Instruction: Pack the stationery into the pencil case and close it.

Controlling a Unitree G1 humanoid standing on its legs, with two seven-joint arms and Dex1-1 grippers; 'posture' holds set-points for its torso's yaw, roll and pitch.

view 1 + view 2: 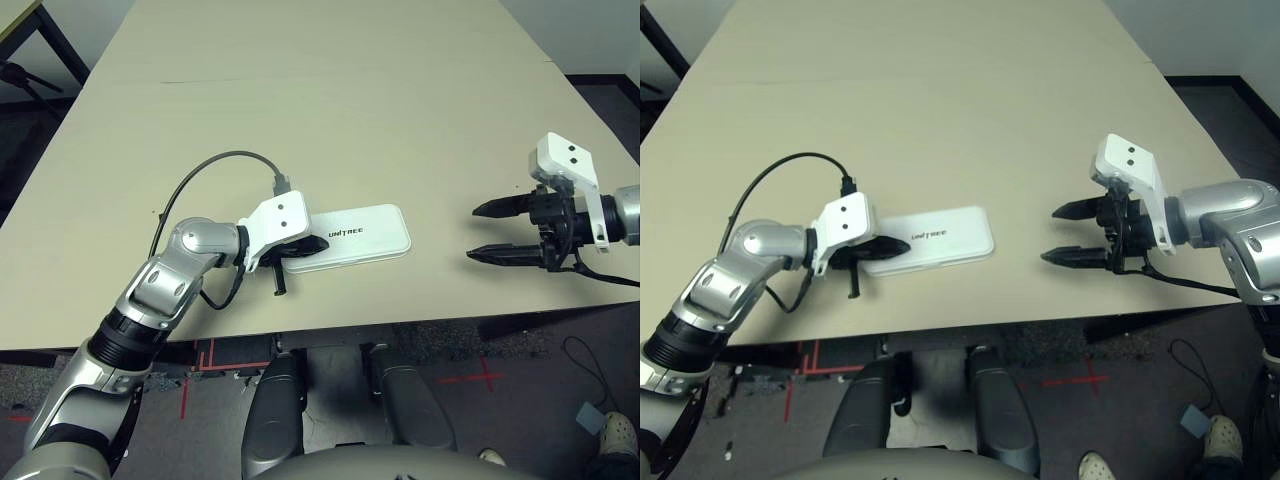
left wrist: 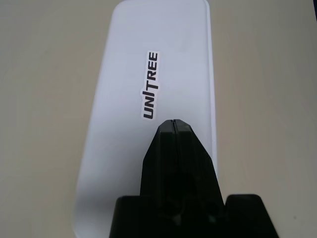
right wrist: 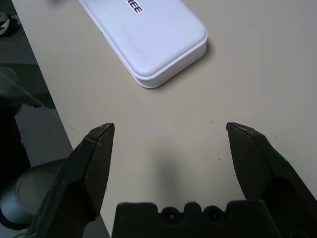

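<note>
Pencil case: the white rounded-rectangular plastic pencil case [image 1: 355, 236] with dark "UNITREE" print on its lid lies flat and closed on the beige desk [image 1: 330, 90], in the lower middle of the left eye view, near the desk's front edge.
Left pincer: the left pincer [image 1: 309, 246] is clenched, its two black fingers pressed together with no gap and nothing between them. In the left wrist view the joined tips [image 2: 174, 124] sit over the lid just below the printed word; whether they press on the lid or hover just above it, I cannot tell.
Right pincer: the right pincer [image 1: 484, 232] hangs at the right of the left eye view, well apart from the case, released and spread wide, holding nothing. In the right wrist view bare desk lies between its two fingers [image 3: 96, 158].
Left arm: the silver forearm reaches in from the lower left, a black cable looping above it.
</note>
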